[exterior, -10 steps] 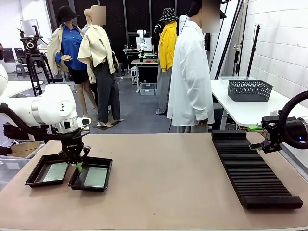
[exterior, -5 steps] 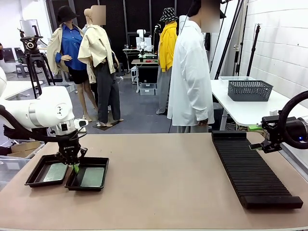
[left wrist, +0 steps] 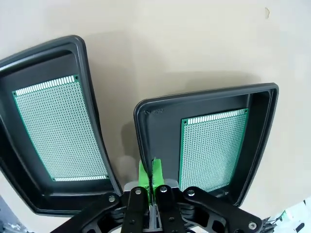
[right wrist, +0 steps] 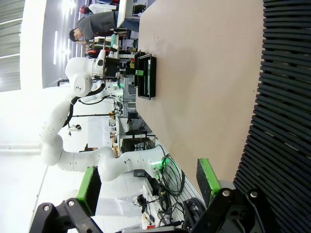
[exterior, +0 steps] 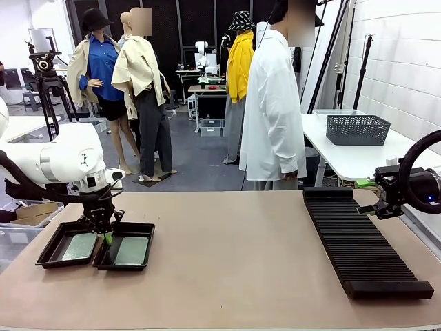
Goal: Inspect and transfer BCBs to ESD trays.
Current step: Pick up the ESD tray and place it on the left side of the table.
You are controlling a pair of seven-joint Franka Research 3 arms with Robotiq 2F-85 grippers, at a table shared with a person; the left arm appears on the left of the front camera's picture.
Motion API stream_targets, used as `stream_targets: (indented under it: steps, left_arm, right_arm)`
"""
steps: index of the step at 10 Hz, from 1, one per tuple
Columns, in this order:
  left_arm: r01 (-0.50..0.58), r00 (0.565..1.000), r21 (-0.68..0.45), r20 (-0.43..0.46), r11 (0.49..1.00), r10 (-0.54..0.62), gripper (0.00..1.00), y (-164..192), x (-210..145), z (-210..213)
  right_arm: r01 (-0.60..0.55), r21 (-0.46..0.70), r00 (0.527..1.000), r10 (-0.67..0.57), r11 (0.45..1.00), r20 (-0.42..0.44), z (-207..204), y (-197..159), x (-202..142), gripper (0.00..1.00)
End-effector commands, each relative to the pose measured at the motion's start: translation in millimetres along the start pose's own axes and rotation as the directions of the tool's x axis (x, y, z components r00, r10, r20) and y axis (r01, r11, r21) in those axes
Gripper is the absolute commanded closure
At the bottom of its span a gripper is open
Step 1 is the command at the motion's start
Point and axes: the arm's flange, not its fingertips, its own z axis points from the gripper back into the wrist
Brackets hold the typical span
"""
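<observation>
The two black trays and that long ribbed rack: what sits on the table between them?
Nothing. In the front view the tan table is bare between the trays and the rack.

**Workshop behind the desk**

A tan desk (exterior: 241,262) fills the foreground. Beyond it lies grey floor (exterior: 200,162). Right of the desk stands a white brick wall (exterior: 406,62), with a white side table (exterior: 344,155) carrying a grey mesh basket (exterior: 357,129).

1. Setting: robotics lab or workshop.
2. Evidence: further robot arm (exterior: 202,54) on a bench behind, camera tripod (exterior: 48,83), light stands, white block wall, polished concrete floor.
</observation>
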Motion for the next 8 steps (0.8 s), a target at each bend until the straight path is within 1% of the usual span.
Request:
stream_targets:
  steps: [1,2,3,4,5,7,8]
  left_arm:
    - [0.011,1.000,0.020,0.025,1.000,-0.011,1.00,5,2,-3]
    - [0.012,1.000,0.017,0.022,1.000,-0.012,0.95,4,2,-2]
    - [0.027,1.000,-0.016,0.005,1.000,-0.027,0.85,2,1,0]
    - [0.029,1.000,-0.041,0.007,0.999,-0.028,0.70,-1,-2,4]
    - [0.024,1.000,-0.061,0.006,0.998,-0.023,0.53,-4,-4,9]
    - [0.018,1.000,-0.083,0.004,0.996,-0.018,0.14,-9,-8,19]
    - [0.015,1.000,-0.084,0.004,0.996,-0.015,0.00,-12,-12,24]
  right_arm:
    - [0.001,-0.004,1.000,-0.001,1.000,0.003,-1,1,-1,0.00]
    - [0.001,-0.004,1.000,-0.001,1.000,0.003,-1,1,-1,0.00]
    - [0.001,-0.004,1.000,-0.001,1.000,0.003,-1,1,-1,0.00]
    - [0.001,-0.004,1.000,-0.001,1.000,0.003,-1,1,-1,0.00]
    - [0.001,-0.004,1.000,-0.001,1.000,0.003,-1,1,-1,0.00]
    - [0.001,-0.004,1.000,-0.001,1.000,0.003,-1,1,-1,0.00]
    - [0.001,-0.004,1.000,-0.001,1.000,0.003,-1,1,-1,0.00]
